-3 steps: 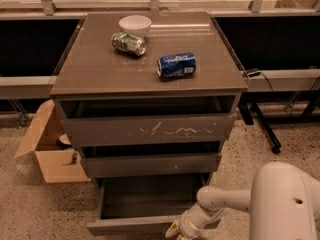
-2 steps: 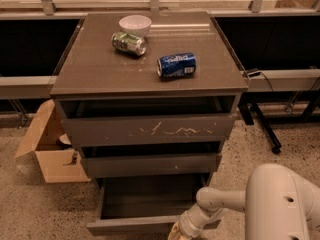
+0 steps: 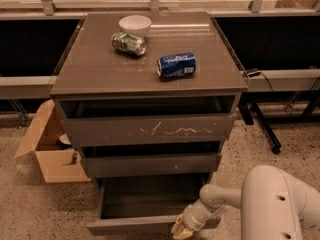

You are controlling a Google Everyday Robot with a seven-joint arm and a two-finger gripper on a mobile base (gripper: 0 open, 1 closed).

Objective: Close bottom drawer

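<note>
The bottom drawer [image 3: 135, 226] of the grey-brown cabinet stands pulled out; its shallow box is open and its low plain front panel is near the picture's lower edge. My gripper [image 3: 181, 230] is at the right part of that front panel, low in the view, at the end of the white arm [image 3: 225, 199]. It is right against the panel or just in front of it.
Above are the middle drawer [image 3: 150, 164] and the scratched top drawer [image 3: 150, 129], both slightly out. On the cabinet top lie a blue can [image 3: 176, 65], a green can [image 3: 129, 43] and a white bowl [image 3: 135, 24]. A cardboard box [image 3: 50, 149] stands left on the floor.
The arm's white body has shifted slightly left in the view. The gripper stays at the bottom drawer's front panel; the drawer stands about as far out as before.
</note>
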